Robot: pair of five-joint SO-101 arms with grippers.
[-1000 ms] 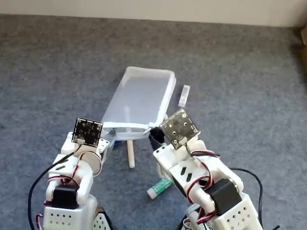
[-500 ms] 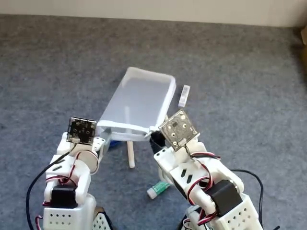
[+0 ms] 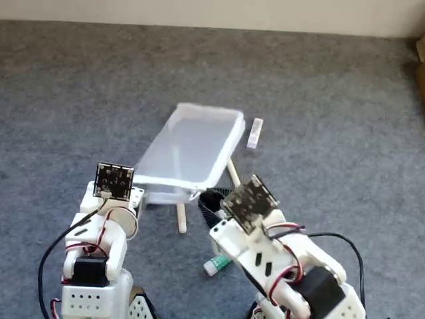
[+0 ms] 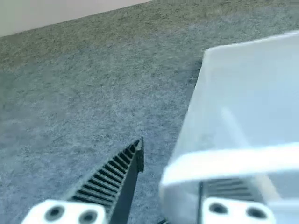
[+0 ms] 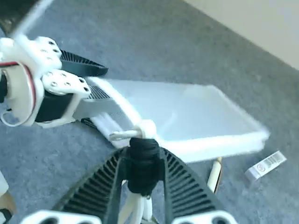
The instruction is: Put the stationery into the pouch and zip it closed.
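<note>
1. The left gripper is standing with its jaws wide open, holding nothing; the mouth corner of the pouch is lying between them, against one jaw.
2. The pouch is tilted, its mouth end raised off the carpet, its long axis running from both grippers' jaws away and rightward, its mouth facing the jaws.
3. A stick is lying just below the mouth, between the two grippers, pointing away.
4. The right gripper is pinching the black pull at the mouth's other corner.
5. A marker is lying behind those jaws, beside the arm.
6. A second stick is lying along the pouch's right edge, just beyond the right jaws.
7. An eraser is lying farther beyond them, pointing away.
</note>
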